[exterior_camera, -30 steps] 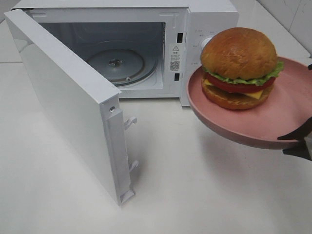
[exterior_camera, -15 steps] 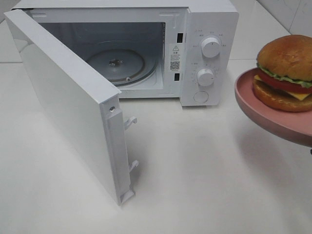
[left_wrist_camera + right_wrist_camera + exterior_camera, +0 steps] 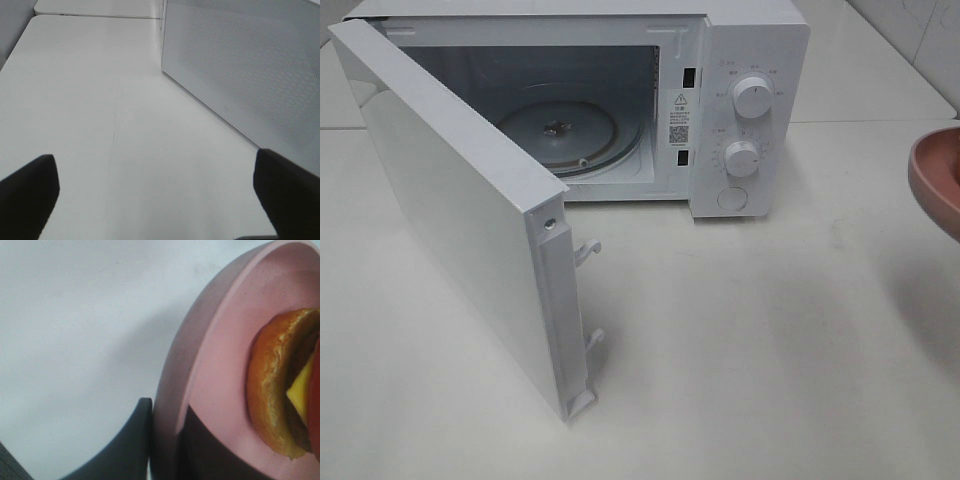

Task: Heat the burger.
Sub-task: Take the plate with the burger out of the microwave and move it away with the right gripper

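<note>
Burger [image 3: 280, 400] with golden-brown bun and yellow cheese lies on a round pink plate [image 3: 210, 370], seen only from the right wrist. Right pincer [image 3: 165, 450] pinches the plate's rim between dark fingers [image 3: 125, 445]. Plate's edge shows at the right border, apart from the white microwave [image 3: 750, 60] with its door [image 3: 460, 220] open. Left pincer [image 3: 160, 200] is spread wide above the white surface [image 3: 100, 125].

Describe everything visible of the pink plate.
The pink plate is round and shallow with a raised rim, matte like ceramic or plastic. The right claw is shut on its rim, one finger on each face. The burger rests on it. In the high view only its edge shows at the right border, lifted off the table.
</note>
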Robot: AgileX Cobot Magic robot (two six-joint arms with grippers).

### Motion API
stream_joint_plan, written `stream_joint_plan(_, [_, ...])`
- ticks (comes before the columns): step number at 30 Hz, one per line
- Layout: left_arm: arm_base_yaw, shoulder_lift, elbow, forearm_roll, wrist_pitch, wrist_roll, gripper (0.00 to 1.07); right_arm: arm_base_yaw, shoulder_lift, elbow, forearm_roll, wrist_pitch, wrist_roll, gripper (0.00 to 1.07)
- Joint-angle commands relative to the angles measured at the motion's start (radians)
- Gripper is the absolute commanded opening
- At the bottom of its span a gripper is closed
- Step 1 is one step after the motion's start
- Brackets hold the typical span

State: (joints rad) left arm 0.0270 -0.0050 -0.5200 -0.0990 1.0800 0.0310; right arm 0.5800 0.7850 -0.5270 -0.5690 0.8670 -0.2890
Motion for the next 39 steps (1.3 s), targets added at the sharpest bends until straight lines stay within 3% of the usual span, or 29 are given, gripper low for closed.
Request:
stream_joint_plan(1, [0.002,-0.005,0.004,-0.003,-0.012,0.001,0.98,-0.003,0.014,-0.005,-0.121,0.005,0.117,0.00])
stream_joint_plan(9, [0.002,-0.005,0.004,-0.003,-0.012,0.001,0.98,-0.003,0.156,-0.005,-0.204,0.086,0.370,0.00])
stream_joint_plan(11, [0.002,-0.005,0.004,-0.003,-0.012,0.001,0.98,-0.003,0.227,-0.009,-0.245,0.088,0.544,0.01])
stream_joint_plan(19, [0.002,-0.005,0.004,-0.003,-0.012,0.001,0.98,-0.003,0.344,-0.056,-0.325,0.127,0.860,0.01])
stream_joint_plan(32, [0.002,-0.005,0.004,-0.003,-0.012,0.001,0.98,-0.003,0.518,-0.084,-0.346,0.185,1.151,0.02])
stream_joint_plan(39, [0.002,-0.005,0.004,-0.003,-0.012,0.001,0.98,-0.003,0.602,-0.084,-0.352,0.168,1.197,0.02])
